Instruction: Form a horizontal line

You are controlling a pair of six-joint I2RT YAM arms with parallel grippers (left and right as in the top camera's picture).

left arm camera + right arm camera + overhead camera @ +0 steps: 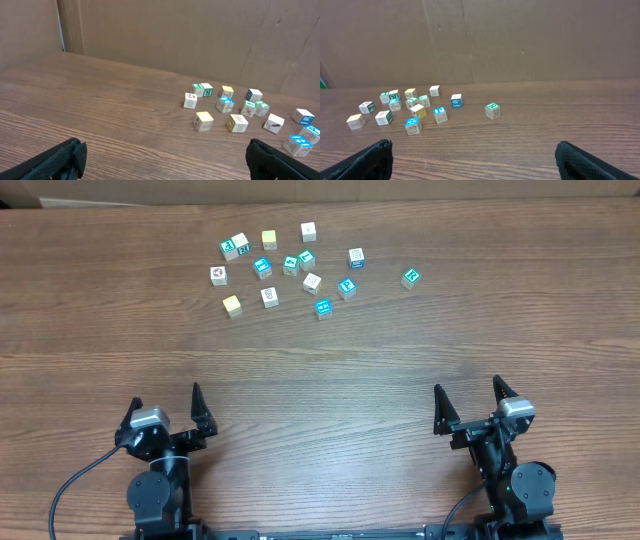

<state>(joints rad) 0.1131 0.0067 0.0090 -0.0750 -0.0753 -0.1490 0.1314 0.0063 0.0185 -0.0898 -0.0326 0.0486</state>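
Several small wooden cubes lie scattered at the far middle of the table, around a white one (312, 281). No horizontal line shows among them. A blue-faced cube (323, 308) sits nearest me, and a teal-green one (410, 277) (492, 110) lies apart on the right. A yellow cube (232, 305) (204, 120) marks the cluster's near left. My left gripper (166, 400) (165, 160) rests open at the near left edge, holding nothing. My right gripper (468, 390) (472, 157) stands open at the near right, also holding nothing. Both are far from the cubes.
A brown cardboard wall (175, 35) rises behind the table's far edge. Bare wood-grain tabletop (320, 370) stretches between the grippers and the cubes. A black cable (70, 485) loops by the left arm's base.
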